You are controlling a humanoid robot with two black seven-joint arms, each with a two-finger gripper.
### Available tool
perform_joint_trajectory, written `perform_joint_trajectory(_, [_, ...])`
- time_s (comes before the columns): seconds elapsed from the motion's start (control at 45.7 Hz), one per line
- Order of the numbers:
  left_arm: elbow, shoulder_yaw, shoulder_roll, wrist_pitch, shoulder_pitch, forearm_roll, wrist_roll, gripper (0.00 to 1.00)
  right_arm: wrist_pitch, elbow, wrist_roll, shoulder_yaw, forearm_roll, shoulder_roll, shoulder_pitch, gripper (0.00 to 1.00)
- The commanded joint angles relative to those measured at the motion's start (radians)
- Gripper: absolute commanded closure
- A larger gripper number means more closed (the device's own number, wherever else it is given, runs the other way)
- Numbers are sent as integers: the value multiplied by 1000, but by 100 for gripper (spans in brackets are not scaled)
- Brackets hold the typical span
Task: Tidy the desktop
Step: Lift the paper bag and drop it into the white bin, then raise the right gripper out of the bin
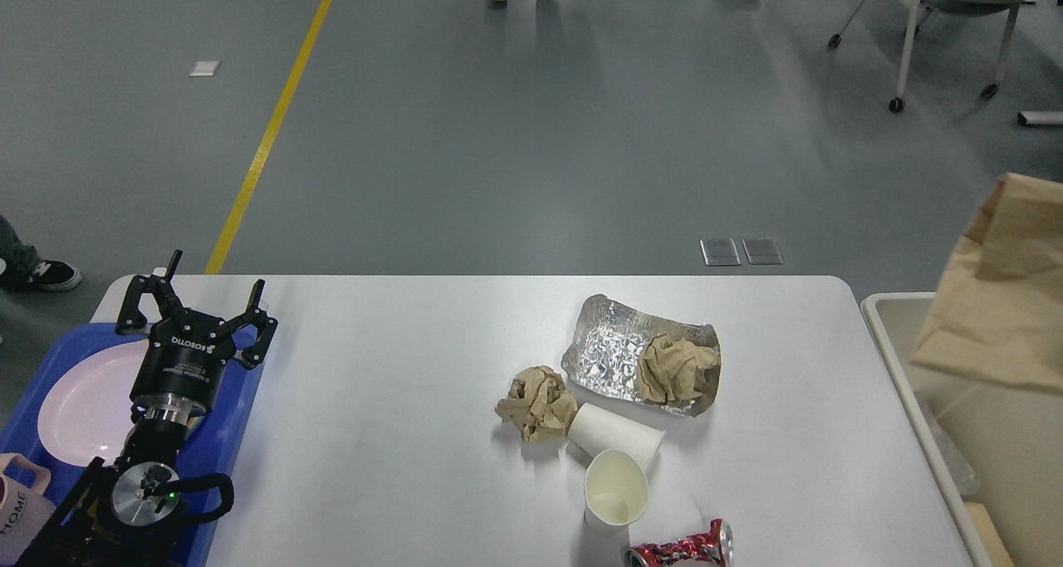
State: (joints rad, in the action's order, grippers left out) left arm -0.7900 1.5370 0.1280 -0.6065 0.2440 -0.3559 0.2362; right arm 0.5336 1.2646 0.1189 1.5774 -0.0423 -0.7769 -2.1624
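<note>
The white desktop (399, 434) carries a crumpled foil sheet (610, 353) with a brown paper wad (674, 369) on it, a second brown paper wad (537, 403), two white paper cups, one lying (616, 436) and one upright (615, 491), and a crushed red can (683, 547) at the front edge. My left gripper (197, 310) is open and empty above the far edge of the blue tray (237, 417). My right gripper is out of view. A brown paper bag (996, 301) hangs at the right edge above the cream bin (882, 318); what holds it is out of frame.
The blue tray at the left holds a pink plate (79, 401) and a pink mug (18, 505). The cream bin stands right of the table. A wheeled chair (938, 19) stands on the grey floor beyond, and people's feet show at the top.
</note>
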Motion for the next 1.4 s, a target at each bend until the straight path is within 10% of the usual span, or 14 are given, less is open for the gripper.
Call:
perform_joint_trajectory(0.0, [0, 0, -1, 1, 0, 0, 0, 3, -1, -267, -4, -82, 1, -59, 260, 100])
perform_joint_trajectory(0.219, [0, 0, -1, 1, 0, 0, 2, 3, -47, -617, -5, -387, -1, -64, 772, 100])
perform_joint_trajectory(0.482, [0, 0, -1, 1, 0, 0, 2, 3, -521, -761, -4, -718, -11, 17, 1283, 100])
perform_joint_trajectory(0.679, [0, 0, -1, -1, 0, 0, 2, 3, -672, -1048, -4, -780, -16, 261, 1573, 100])
perform_joint_trajectory(1.379, [0, 0, 1, 1, 0, 0, 2, 3, -695, -1139, 1, -836, -39, 406, 1672, 100])
